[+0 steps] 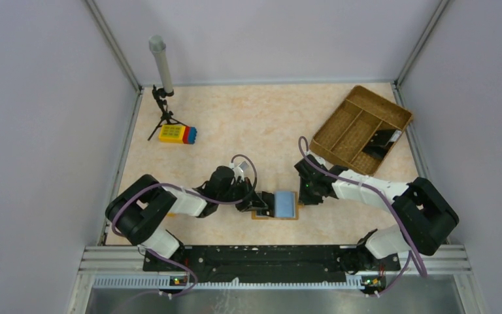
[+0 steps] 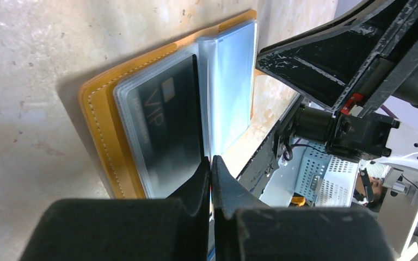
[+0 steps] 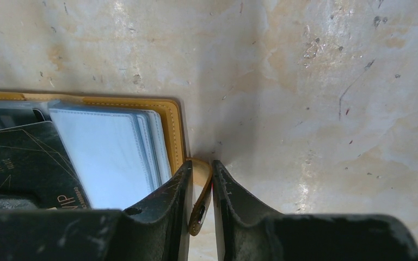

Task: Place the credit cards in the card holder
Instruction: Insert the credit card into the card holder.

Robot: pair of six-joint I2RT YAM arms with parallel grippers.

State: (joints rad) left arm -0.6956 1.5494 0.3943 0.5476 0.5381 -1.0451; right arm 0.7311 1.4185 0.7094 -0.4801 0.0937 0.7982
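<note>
the snap tab of the card holder is half hidden inside the right claw.

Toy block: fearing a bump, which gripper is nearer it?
Left. The left gripper is at the card holder side facing the toy block; the right gripper is at the holder's opposite side, farther off.

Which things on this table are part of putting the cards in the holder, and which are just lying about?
Job: card holder; black VIP card in its sleeve; dark card, probably, in the woven tray.
Lying about: that tray itself; toy block; tripod.
</note>
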